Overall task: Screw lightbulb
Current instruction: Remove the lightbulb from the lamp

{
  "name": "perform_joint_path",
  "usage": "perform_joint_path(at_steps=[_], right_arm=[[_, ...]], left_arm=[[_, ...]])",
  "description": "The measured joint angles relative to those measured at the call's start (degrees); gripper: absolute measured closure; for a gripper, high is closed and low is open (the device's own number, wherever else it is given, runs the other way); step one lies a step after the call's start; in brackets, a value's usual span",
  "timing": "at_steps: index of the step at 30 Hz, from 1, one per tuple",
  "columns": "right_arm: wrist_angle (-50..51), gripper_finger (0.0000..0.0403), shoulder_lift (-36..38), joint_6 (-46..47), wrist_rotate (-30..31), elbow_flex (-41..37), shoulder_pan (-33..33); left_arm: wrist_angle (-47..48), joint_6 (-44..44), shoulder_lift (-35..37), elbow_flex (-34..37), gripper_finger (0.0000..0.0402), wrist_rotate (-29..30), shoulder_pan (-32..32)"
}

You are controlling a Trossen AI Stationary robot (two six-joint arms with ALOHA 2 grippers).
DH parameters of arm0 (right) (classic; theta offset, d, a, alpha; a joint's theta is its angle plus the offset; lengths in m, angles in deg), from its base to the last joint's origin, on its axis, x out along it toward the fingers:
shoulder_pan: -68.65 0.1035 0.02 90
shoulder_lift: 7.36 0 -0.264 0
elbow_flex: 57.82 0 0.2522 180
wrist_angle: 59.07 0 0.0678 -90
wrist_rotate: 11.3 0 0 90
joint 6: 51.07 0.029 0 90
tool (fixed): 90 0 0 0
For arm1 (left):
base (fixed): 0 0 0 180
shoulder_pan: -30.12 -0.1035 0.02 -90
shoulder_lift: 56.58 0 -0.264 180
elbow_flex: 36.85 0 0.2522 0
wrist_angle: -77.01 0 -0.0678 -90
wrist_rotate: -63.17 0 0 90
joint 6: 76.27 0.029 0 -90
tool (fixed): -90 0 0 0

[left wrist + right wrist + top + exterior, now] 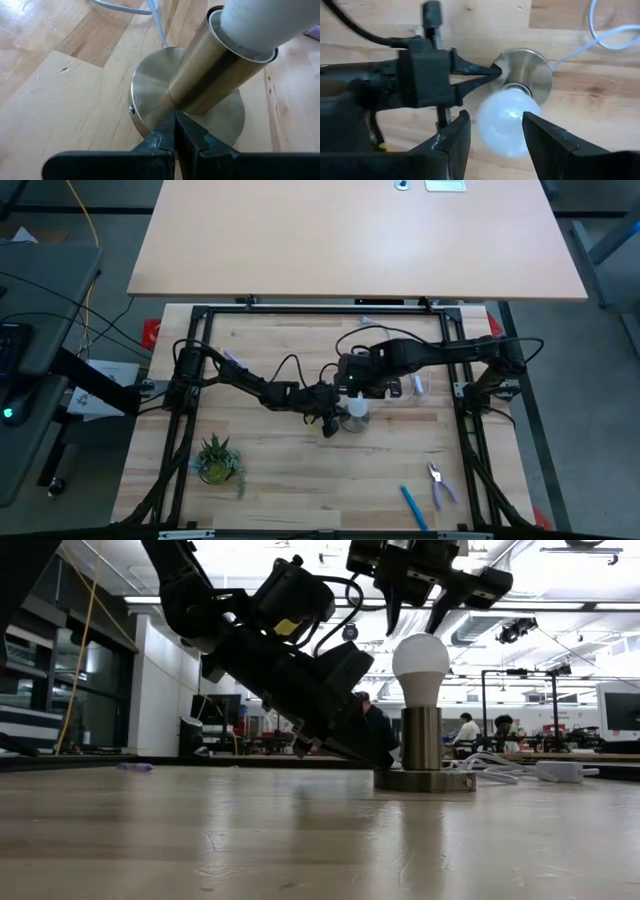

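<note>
Brushed metal socket (421,745) stands upright near mid-table, round base flat on the wood, w/ the white lightbulb (420,668) seated in its top, bulb pointing up. White cord (600,35) runs off from the base across the table.

Left gripper (174,131) is low at the table, fingers pressed together, tips touching the socket base where the tube meets the disc. In the right wrist view the same closed tips (492,71) show pointing at the base edge, just beside the bulb. Low view has this arm slanting down from the upper left to the foot of the socket.

Right gripper (496,131) hangs above the bulb, fingers apart, one on each side of the glass; can't tell from the wrist view whether the pads touch it. Low view shows its fingers (390,602) spread over the bulb's crown w/ a gap, so not clamped on it.

High view: both arms meet at table centre, socket & bulb (357,412) between them. A small potted plant (217,460) sits near the front left, well apart from the work. A blue pen (413,506) & a pair of pliers (438,483) lie near the front right, just beside each other.

Behind the table, people sit at far benches in the room, too small for detail.
</note>
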Motion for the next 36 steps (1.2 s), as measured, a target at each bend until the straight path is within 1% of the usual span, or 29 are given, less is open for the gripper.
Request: perform_joint_path(at_steps=[6, 8, 12, 15, 18, 21, 24, 29, 36], right_arm=[[0.18, 0.0232, 0.0, -6.82, 1.03, 0.45, 0.26], [0.2, 0.0231, 0.34, -8.93, 2.47, 0.45, 0.29], [0.79, 0.0222, 1.43, -9.43, 5.78, 0.45, 0.54], [1.59, 0.0198, 2.5, -9.15, 8.18, 0.5, 0.52], [2.76, 0.0158, 3.15, -8.99, 8.6, 0.52, 0.14], [5.67, 0.0113, 3.19, -5.11, 9.07, 0.54, 0.08], [7.32, 0.0089, 3.19, 0.16, 8.03, 0.54, 0.08], [7.06, 0.0084, 3.04, 2.62, 5.29, 0.54, 1.26], [6.45, 0.0084, 1.88, 9.03, 5.0, 0.54, 3.45]], left_arm=[[0.04, 0.02, 0.0, 0.01, 0.0401, -0.06, 0.02], [0.04, 0.02, 0.0, 0.0, 0.0401, -0.06, 0.02], [0.09, 0.02, 0.0, -0.01, 0.0401, -0.06, 0.02], [0.09, 0.04, -0.02, -0.01, 0.0401, -0.06, 0.02], [0.09, 0.04, -0.02, 0.0, 0.0401, -0.06, 0.02], [0.09, 0.04, -0.02, -0.01, 0.0401, 0.15, 0.04], [0.11, 0.04, -0.02, 0.0, 0.0401, 0.43, 0.04], [0.15, -0.48, -0.04, 0.01, 0.0401, 2.76, 0.15], [0.15, -0.44, -0.04, 0.01, 0.0401, 4.11, 0.11]])
